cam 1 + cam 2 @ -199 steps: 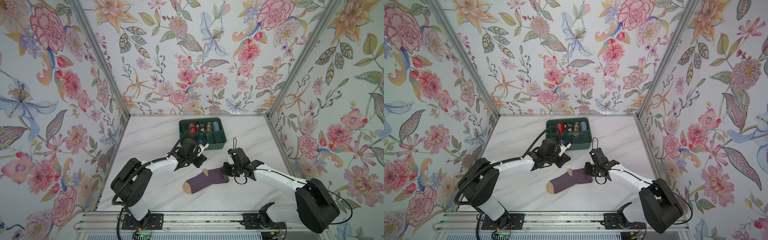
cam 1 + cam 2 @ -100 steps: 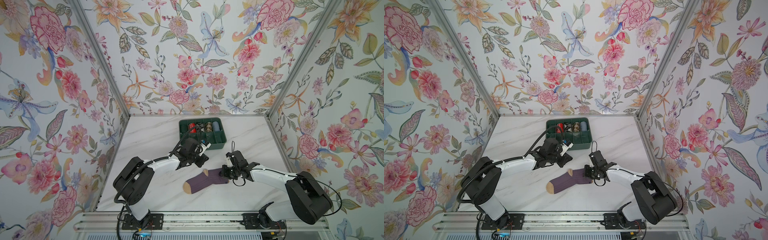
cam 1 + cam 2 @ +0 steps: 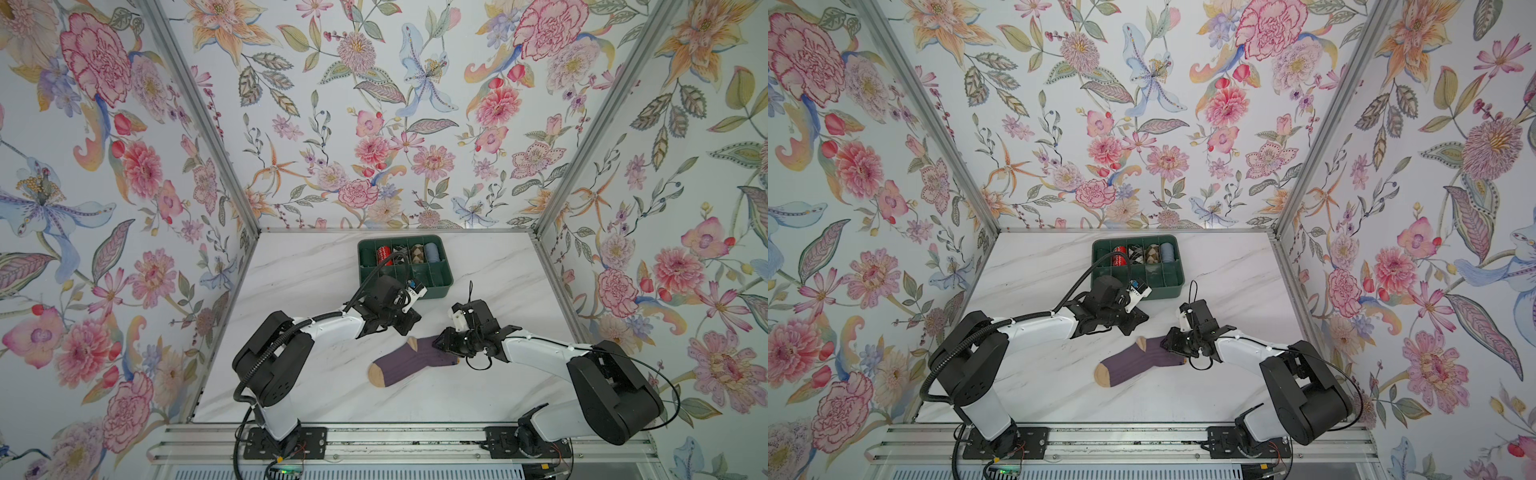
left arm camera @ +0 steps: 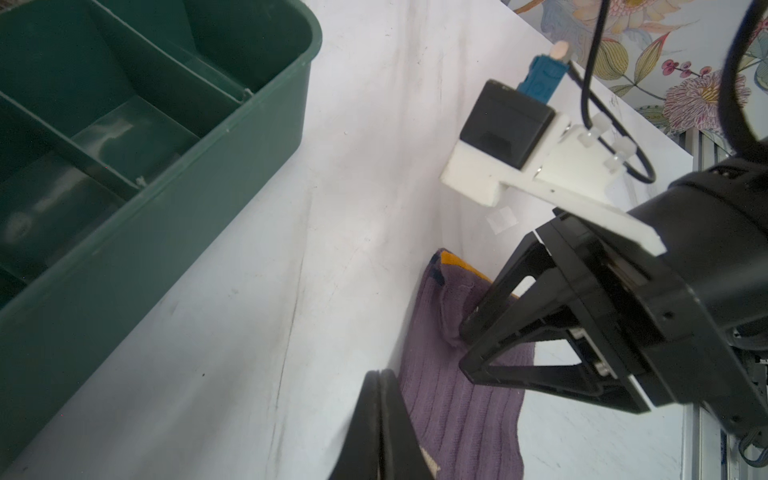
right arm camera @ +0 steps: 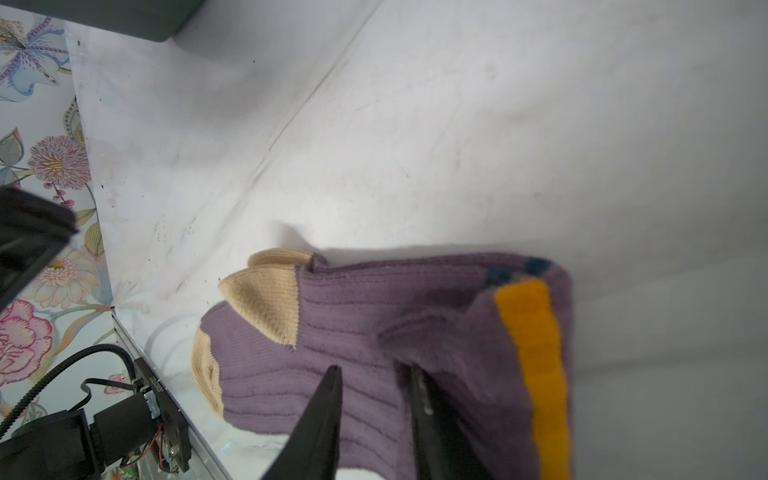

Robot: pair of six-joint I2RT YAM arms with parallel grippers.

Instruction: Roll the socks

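A: On the table (image 3: 316, 282), how far along are the socks (image 3: 409, 361)?
B: Barely begun, it seems: only the cuff is folded over and the rest lies flat. The right gripper (image 5: 374, 368) stands slightly parted over that fold. The left gripper (image 4: 379, 376) is clenched, empty.

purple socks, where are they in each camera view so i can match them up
Both top views: purple socks lie front centre on the table.
Left wrist: socks past the shut left gripper.
Right wrist: socks beneath the parted fingers.
Shared landmark: right gripper, at the socks' cuff end in all four.
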